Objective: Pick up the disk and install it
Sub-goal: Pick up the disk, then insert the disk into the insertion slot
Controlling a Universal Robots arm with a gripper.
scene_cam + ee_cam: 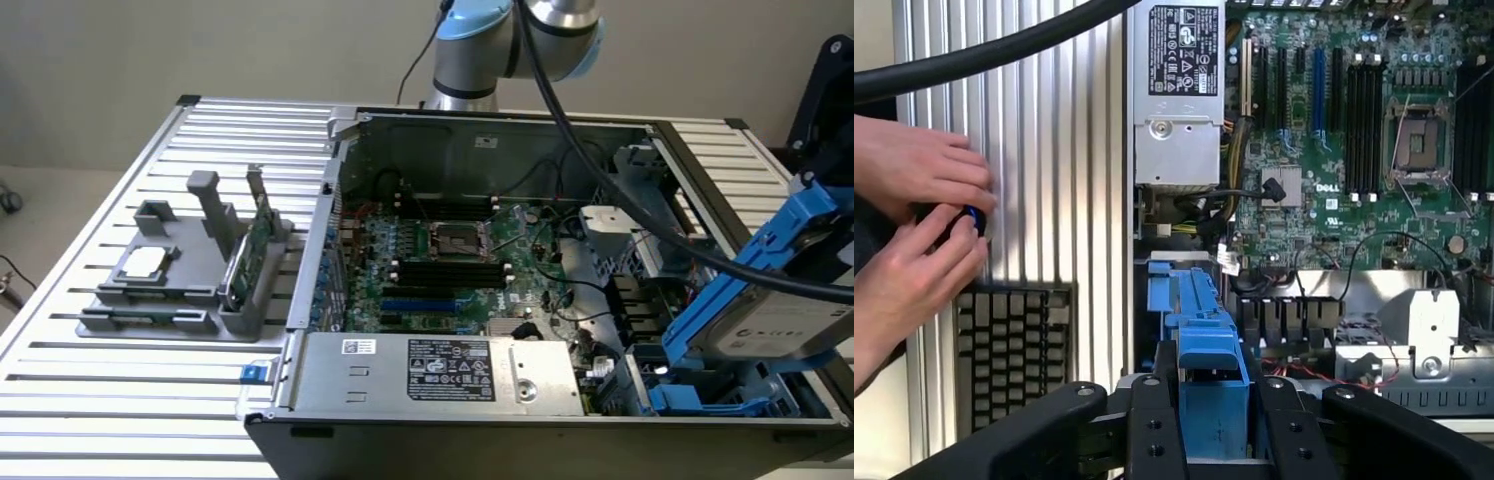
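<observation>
The disk (781, 322), a silver-grey drive with a white label in a blue carrier, hangs tilted above the open computer case at the exterior view's right. My gripper (817, 205) is shut on the carrier's upper end. In the wrist view the black fingers (1154, 425) clamp the blue carrier (1206, 345) edge-on, so the drive's face is hidden there. Below it lies the drive bay (697, 398) with blue plastic parts, in the case's near right corner.
The case holds a motherboard (454, 255), a power supply (441, 370) and loose cables. A grey fixture (160, 300) at the exterior view's left carries a CPU chip (144, 262) and a green card (254, 250). A person's hands (914, 230) work beside a keyboard (1014, 350).
</observation>
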